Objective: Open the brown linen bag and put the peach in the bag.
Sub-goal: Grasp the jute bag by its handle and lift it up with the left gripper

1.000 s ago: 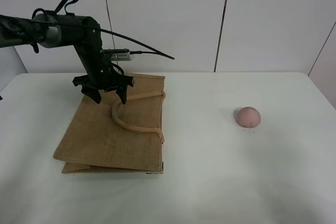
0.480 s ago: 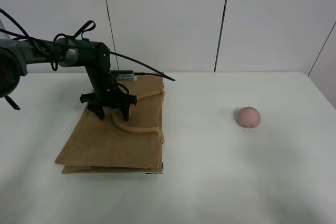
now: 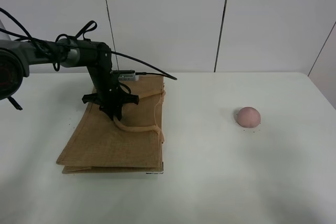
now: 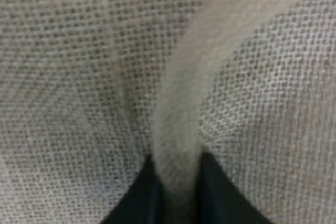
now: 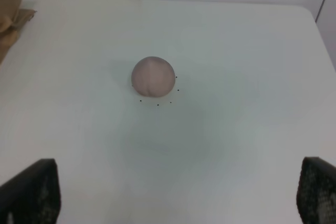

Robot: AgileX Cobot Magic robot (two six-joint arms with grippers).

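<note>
The brown linen bag [image 3: 110,142] lies flat and closed on the white table [image 3: 210,182] at the left, its beige loop handle [image 3: 137,127] on top. My left gripper [image 3: 116,115] is down on the bag and shut on the handle; the left wrist view shows the handle [image 4: 181,108] pinched between the two dark fingers [image 4: 137,198] against the weave. The pink peach [image 3: 248,116] sits alone at the right, far from the bag. In the right wrist view the peach [image 5: 153,77] lies ahead of my right gripper [image 5: 176,195], whose fingers [image 5: 29,192] stand wide apart and empty.
A white panelled wall [image 3: 220,19] stands behind the table. The right arm does not show in the exterior view. A corner of the bag [image 5: 11,11] shows at the edge of the right wrist view.
My left gripper has come down from above the bag onto it and its fingers have closed on the beige handle. The peach has not moved.
</note>
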